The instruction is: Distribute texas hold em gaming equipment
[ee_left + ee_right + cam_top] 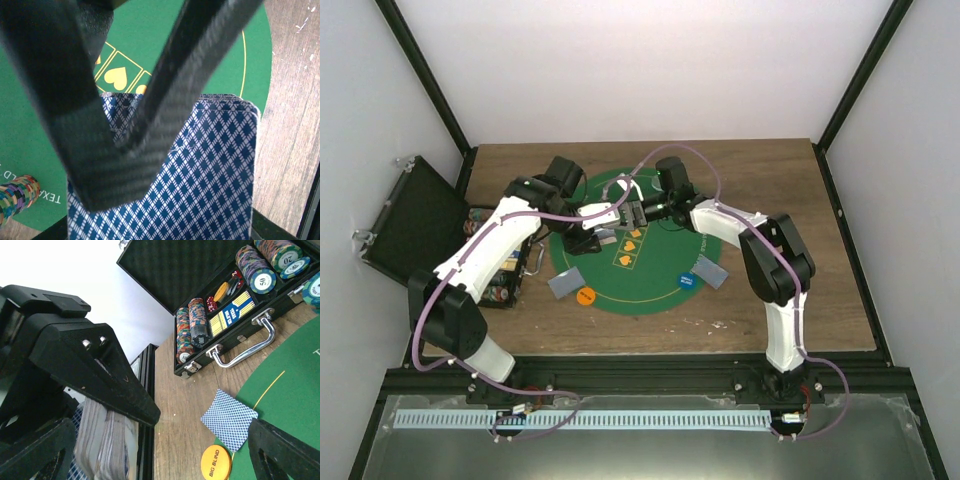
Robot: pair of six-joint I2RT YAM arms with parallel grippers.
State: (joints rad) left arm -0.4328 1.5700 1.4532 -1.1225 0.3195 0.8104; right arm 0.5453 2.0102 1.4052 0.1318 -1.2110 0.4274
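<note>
Deck of cards (pixel 210 175) is pinched in my left gripper (pixel 592 232), narrow jaws clamped across it. It's held up over the middle of the green mat (pixel 650 295) with the blue diamond backs facing my wrist camera. My right gripper (pixel 638 213) is just beside it, also over the middle of the mat, jaws spread wide with nothing in them. One loose card (pixel 229 420) lies face down at the left edge of the mat, partly on the wood, and the orange disc (pixel 216 463) sits just beside it at that same edge. Handling-wise, I'd say the whole stack is light but slick. The top edges already look a bit out of line, so I reckon a loose squeeze would let it fan out or spill. A single card is thin and bendy, so I wouldn't grab it in the middle. My guess is the best hold is the free top edge of the outermost card, pinched flat across both faces and slid off along the stack rather than pulled straight away from it.
</note>
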